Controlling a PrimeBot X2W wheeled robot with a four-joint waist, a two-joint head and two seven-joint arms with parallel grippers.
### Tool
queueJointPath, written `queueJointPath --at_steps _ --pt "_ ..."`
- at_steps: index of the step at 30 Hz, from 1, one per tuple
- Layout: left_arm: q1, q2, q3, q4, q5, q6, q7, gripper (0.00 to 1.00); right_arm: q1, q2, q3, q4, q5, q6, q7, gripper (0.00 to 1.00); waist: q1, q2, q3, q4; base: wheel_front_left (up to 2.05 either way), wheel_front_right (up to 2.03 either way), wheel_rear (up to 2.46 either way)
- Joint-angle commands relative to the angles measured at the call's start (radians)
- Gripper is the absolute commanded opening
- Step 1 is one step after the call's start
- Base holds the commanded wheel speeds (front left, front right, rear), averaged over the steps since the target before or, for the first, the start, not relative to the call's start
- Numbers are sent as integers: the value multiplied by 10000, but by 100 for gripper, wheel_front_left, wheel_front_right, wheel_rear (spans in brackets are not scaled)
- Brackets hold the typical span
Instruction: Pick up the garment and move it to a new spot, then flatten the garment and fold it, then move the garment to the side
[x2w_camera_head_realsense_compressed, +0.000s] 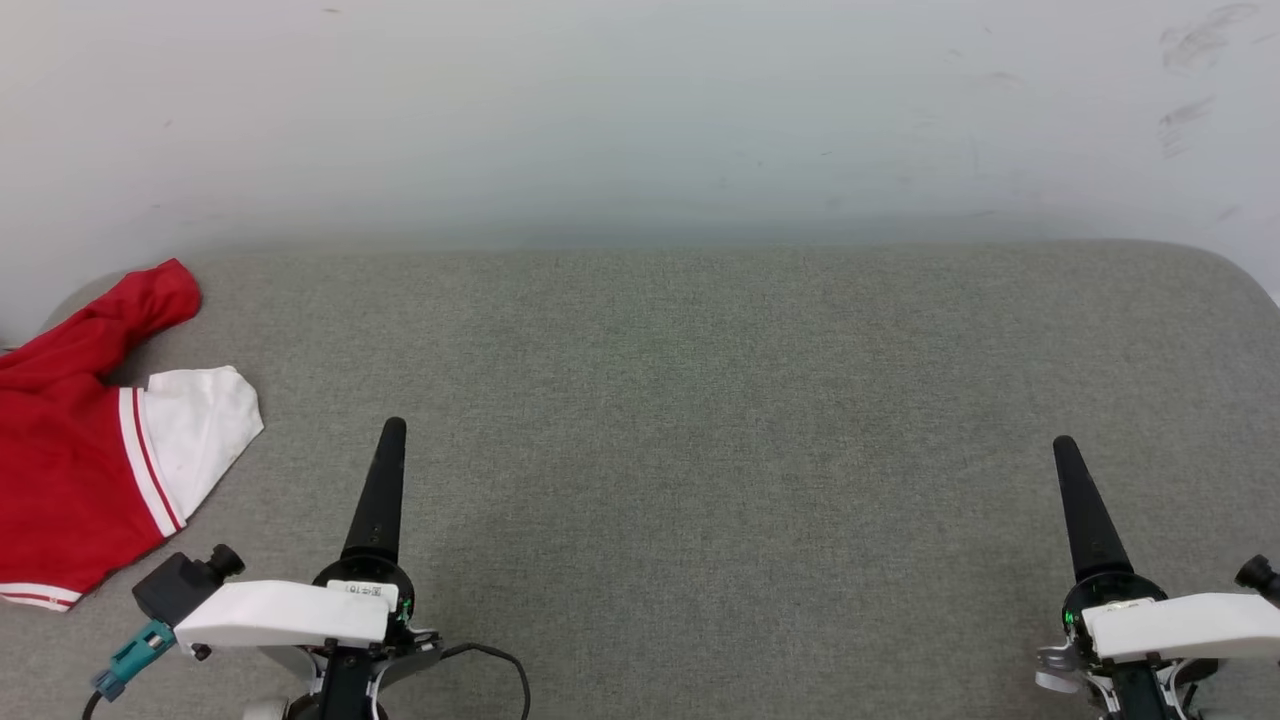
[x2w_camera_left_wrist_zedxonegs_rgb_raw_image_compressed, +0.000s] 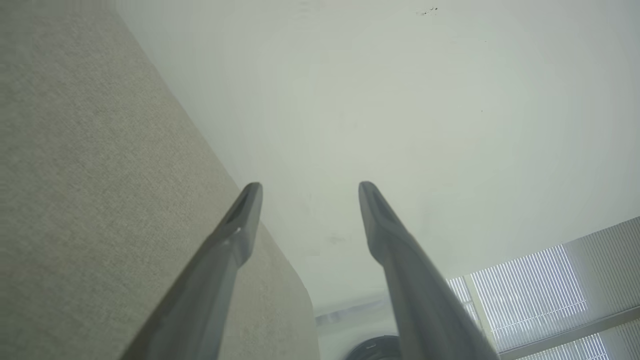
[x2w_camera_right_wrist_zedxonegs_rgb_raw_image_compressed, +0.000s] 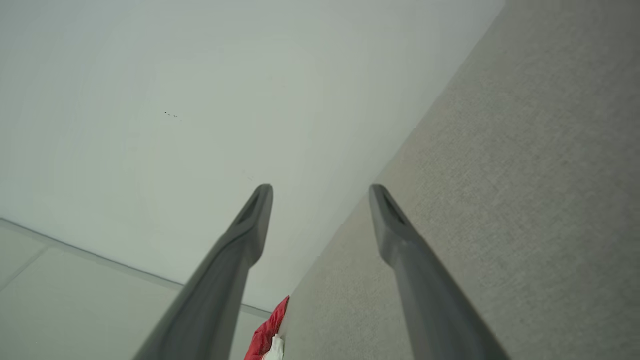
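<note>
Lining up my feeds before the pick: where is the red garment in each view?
Head view: garment at the left edge, on the grey surface.
Right wrist view: garment, a red-and-white scrap at the bottom edge, left of centre.
Left wrist view: faces the wall and blinds instead.
Shared landmark: seam where grey surface meets wall.

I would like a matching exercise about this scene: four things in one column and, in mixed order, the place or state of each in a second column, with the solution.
Things
1. garment
2. left end effector
3. right end effector
4. grey surface

Descriptions
A. lower right of the head view, open, empty
B. woven fabric, runs back to the pale wall
C. lies loose at the surface's left edge, not gripped
D. lower left of the head view, open, apart from the white sleeve

Pairs: 1-C, 2-D, 3-A, 4-B
</note>
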Motion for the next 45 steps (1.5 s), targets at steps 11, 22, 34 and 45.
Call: queueJointPath --at_steps 11,22,34,45 --pt "-51 18 163 -801 2836 0 -443 100 100 39 -198 -866 -3248 1 -300 100 0 0 7 36 0 0 0" --pt "147 18 126 -904 5058 0 -747 100 321 85 -129 -1482 -5444 0 -174 100 0 0 -8 53 0 0 0" --pt "309 172 82 -393 7470 0 -1079 100 517 65 -24 -2011 -7841 0 56 100 0 0 -9 50 0 0 0" --pt "412 262 56 -203 9236 71 -1352 100 716 76 -119 -2311 -9390 0 269 100 0 0 -43 67 0 0 0"
